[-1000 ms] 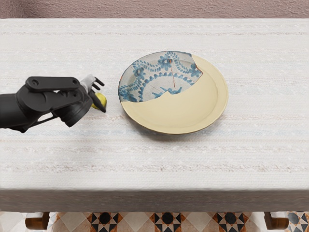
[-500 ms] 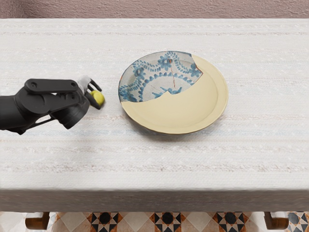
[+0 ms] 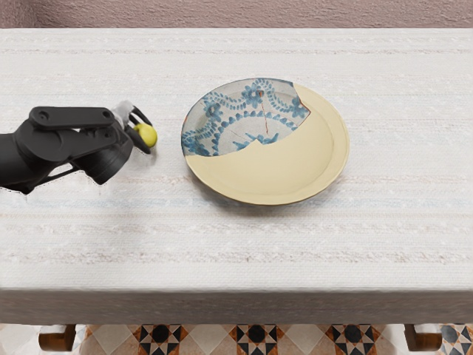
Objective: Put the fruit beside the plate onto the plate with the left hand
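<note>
A small yellow fruit (image 3: 146, 134) is held in the curled fingers of my left hand (image 3: 137, 130), lifted a little above the table, left of the plate. The black left arm (image 3: 52, 148) comes in from the picture's left edge. The plate (image 3: 295, 174) is round, cream with a blue-and-white patterned upper-left part, and sits at the table's middle with nothing on it. A gap of tablecloth separates the fruit from the plate's left rim. The right arm is out of view.
The table (image 3: 236, 244) is covered by a pale, faintly striped cloth, with its front edge near the bottom. A patterned tile floor and chair parts show below it.
The left hand has closed on the fruit and risen with it, shifting slightly up and back in the picture. The plate has not moved.
</note>
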Robot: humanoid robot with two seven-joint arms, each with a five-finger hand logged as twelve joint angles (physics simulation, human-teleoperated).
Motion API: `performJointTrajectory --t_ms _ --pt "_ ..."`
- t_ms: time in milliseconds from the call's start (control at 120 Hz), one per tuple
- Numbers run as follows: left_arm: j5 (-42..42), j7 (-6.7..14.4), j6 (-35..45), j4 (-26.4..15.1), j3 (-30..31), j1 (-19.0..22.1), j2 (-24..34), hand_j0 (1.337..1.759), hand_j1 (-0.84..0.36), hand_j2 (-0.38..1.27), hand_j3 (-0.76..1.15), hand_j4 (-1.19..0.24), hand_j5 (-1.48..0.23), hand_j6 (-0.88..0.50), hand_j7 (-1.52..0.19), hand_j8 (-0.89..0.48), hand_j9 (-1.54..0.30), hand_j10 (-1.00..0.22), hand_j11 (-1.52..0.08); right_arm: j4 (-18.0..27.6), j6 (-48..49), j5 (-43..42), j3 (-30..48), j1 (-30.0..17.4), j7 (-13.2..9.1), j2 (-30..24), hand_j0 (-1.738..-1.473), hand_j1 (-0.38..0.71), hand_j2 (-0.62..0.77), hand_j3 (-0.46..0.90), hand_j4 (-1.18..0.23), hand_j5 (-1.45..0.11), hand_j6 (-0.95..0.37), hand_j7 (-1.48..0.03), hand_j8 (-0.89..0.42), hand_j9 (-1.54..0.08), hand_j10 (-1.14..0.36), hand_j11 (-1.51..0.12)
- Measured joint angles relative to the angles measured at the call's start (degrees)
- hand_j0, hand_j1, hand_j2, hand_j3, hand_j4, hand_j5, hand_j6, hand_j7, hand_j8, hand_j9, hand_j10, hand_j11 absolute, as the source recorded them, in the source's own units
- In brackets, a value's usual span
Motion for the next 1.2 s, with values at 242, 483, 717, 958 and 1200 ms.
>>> performJointTrajectory --t_ms 242,483,717,958,1200 --pt "-0.15 -0.06 0.01 0.05 -0.36 -5.44 -0.87 1.656 -0.27 0.26 0.00 -0.59 -0.84 -0.46 -0.84 -0.52 -0.83 -0.62 -0.83 0.00 0.00 0.00 0.00 0.00 0.00 0.00 -1.658 -0.35 0.00 0.00 0.00 0.00 0.00 0.00 0.00 0.00 0.00 0.00" --pt "-0.24 -0.13 0.00 0.64 -0.78 -9.36 -6.96 1.657 -0.28 0.32 0.00 -0.61 -0.84 -0.47 -0.83 -0.53 -0.83 -0.62 -0.83 0.00 0.00 0.00 0.00 0.00 0.00 0.00 -1.658 -0.35 0.00 0.00 0.00 0.00 0.00 0.00 0.00 0.00 0.00 0.00" --pt "-2.57 -0.27 0.03 1.02 -1.76 -10.41 -10.59 1.658 -0.28 0.35 0.00 -0.59 -0.81 -0.48 -0.80 -0.55 -0.80 -0.61 -0.80 0.00 0.00 0.00 0.00 0.00 0.00 0.00 -1.658 -0.35 0.00 0.00 0.00 0.00 0.00 0.00 0.00 0.00 0.00 0.00" --pt "-2.95 -0.60 -0.56 1.06 -2.92 -10.51 -11.36 1.658 0.07 0.12 0.00 -0.26 -0.35 -0.21 -0.34 -0.24 -0.34 -0.26 -0.34 0.00 0.00 0.00 0.00 0.00 0.00 0.00 -1.658 -0.35 0.00 0.00 0.00 0.00 0.00 0.00 0.00 0.00 0.00 0.00" --pt "-3.00 -0.61 -4.24 0.93 -5.07 -9.78 -1.86 1.658 0.25 0.04 0.00 -0.09 -0.12 -0.07 -0.11 -0.08 -0.11 -0.09 -0.11 0.00 0.00 0.00 0.00 0.00 0.00 0.00 -1.658 -0.35 0.00 0.00 0.00 0.00 0.00 0.00 0.00 0.00 0.00 0.00"
